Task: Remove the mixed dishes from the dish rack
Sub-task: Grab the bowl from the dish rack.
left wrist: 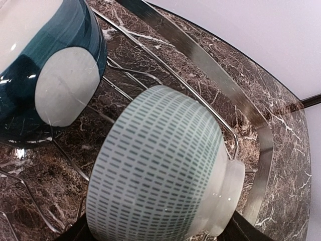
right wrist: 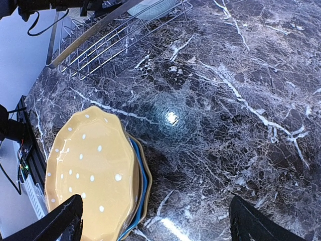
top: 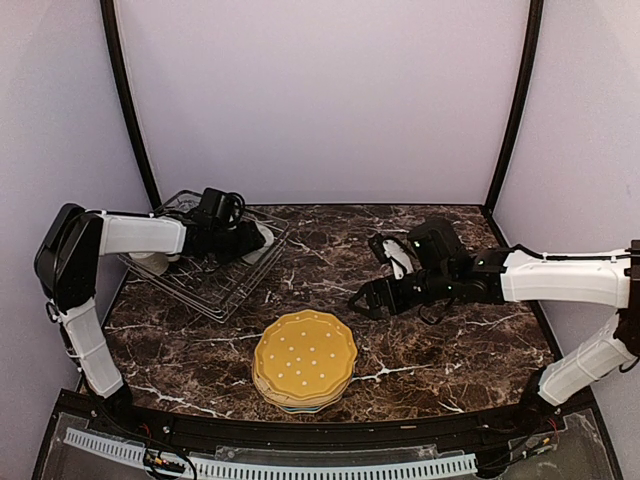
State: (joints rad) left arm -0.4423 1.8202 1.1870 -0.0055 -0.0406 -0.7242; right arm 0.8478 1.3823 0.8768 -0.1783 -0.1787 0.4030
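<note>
The left gripper (top: 248, 240) is down inside the rectangular silver-grey wire dish rack (top: 215, 295), which sits at the back left of the dark, white-veined marble table (top: 450, 350). Its two dark fingers (left wrist: 75, 232) stand either side of a white bowl patterned with rows of small grey-green dashes (left wrist: 160, 170). The bowl lies on its side on the rack's grid bottom, its foot ring toward the rack's wall. The jaws are partly open and the fingers look right up against the bowl, but whether they actually grip it cannot be told. The right gripper (top: 378, 275) hangs over bare marble right of centre, jaws spread wide and holding nothing. The left wrist view alone shows the bowl's pattern and, just beside the bowl in the rack, a dark blue glazed mug with a large white dot (left wrist: 45, 65); from above, the arm covers most of this and the bowl is only a small pale patch. The top view places the stack of scalloped plates (top: 305, 362) at the near middle of the table, apart from the rack, with a yellow white-dotted plate on top. The right wrist view adds what that hides: a blue rim under the yellow plate, a paler rim below that, and its own fingers (right wrist: 60, 223) far apart over empty marble.
</note>
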